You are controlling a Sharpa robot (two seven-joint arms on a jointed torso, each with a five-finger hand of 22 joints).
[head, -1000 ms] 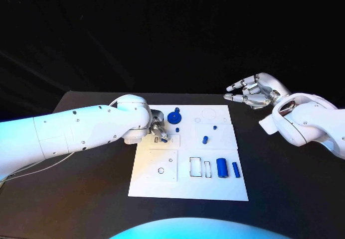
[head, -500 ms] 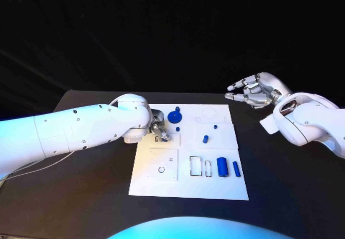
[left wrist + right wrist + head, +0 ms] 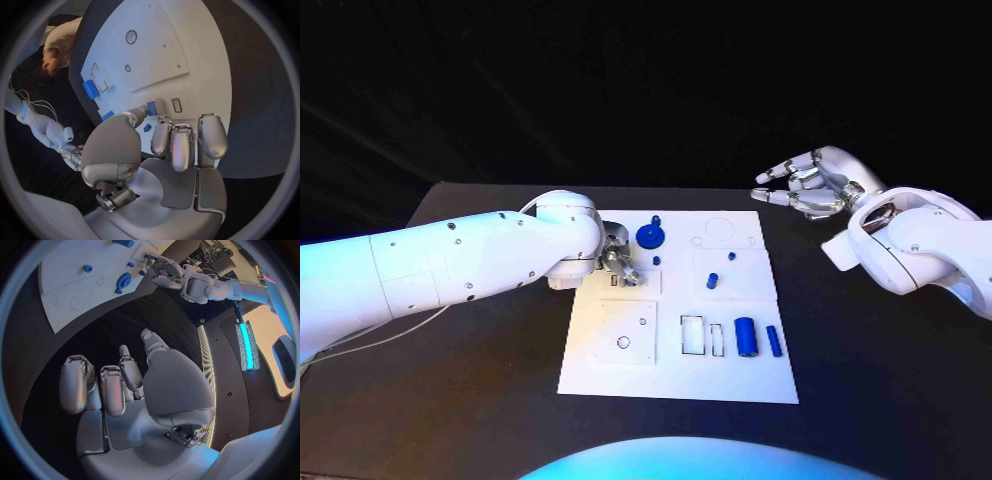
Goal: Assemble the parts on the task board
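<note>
**Pinching a small blue part over the board's left side**

Reaching in over the left-middle part of the task board, my left hand has its fingers curled down close to the white surface. In my left wrist view the thumb and the neighbouring fingertip meet on a small blue part, so I have it held between them while my other fingers stay bent beside it, not touching anything I can see. Just beyond those fingertips lies a narrow rectangular slot in the board.

A round blue disc stands just past my left fingers, towards the far edge of the board. A short blue peg sits further towards the middle, well apart from my grip. Two blue cylinders lie side by side near the board's near-right corner, beside a rectangular outline.

My right hand hangs above the black table off the far-right corner of the board, fingers spread and loosely bent, holding nothing.
</note>
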